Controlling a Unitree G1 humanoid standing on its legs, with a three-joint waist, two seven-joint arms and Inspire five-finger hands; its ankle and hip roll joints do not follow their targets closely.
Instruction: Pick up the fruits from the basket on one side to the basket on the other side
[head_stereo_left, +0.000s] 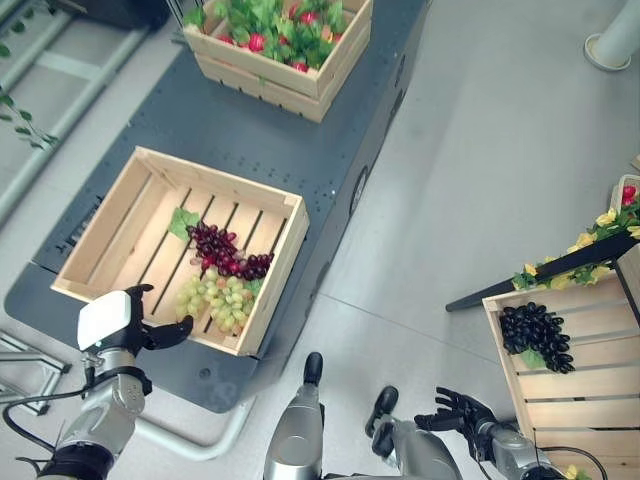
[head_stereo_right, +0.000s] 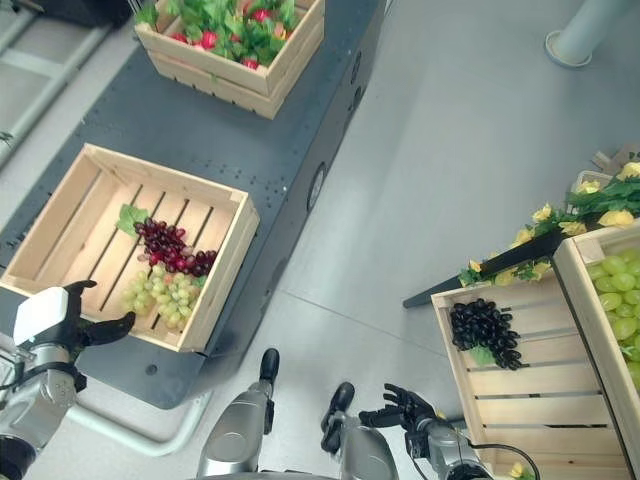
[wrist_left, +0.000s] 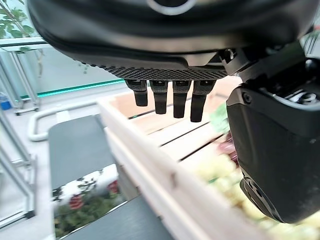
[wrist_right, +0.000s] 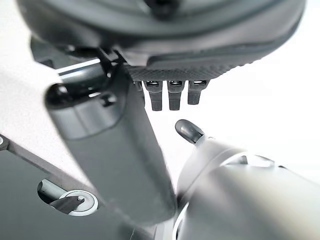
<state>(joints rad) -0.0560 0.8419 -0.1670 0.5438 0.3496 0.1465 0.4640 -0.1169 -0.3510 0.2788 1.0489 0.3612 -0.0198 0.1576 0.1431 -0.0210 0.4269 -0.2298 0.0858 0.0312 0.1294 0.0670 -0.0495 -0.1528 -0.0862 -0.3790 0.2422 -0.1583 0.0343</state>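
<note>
A wooden crate (head_stereo_left: 276, 275) on the dark platform at my left holds a dark red grape bunch (head_stereo_left: 228, 252) and a green grape bunch (head_stereo_left: 218, 298). My left hand (head_stereo_left: 120, 325) hovers at the crate's near edge, open and empty; in its wrist view the fingers (wrist_left: 165, 100) hang straight over the crate's wall (wrist_left: 150, 165), with the green grapes (wrist_left: 225, 180) past it. At my right, a second crate (head_stereo_left: 560, 405) holds a black grape bunch (head_stereo_left: 535, 337). My right hand (head_stereo_left: 458, 410) is low beside that crate, open, holding nothing.
A far crate (head_stereo_left: 280, 75) with leaves and red fruit stands at the back of the platform (head_stereo_left: 330, 150). Yellow flowers (head_stereo_left: 580, 250) lie on a dark shelf behind the right crate. Another crate with green grapes (head_stereo_right: 615, 290) sits at far right. Grey floor lies between the crates.
</note>
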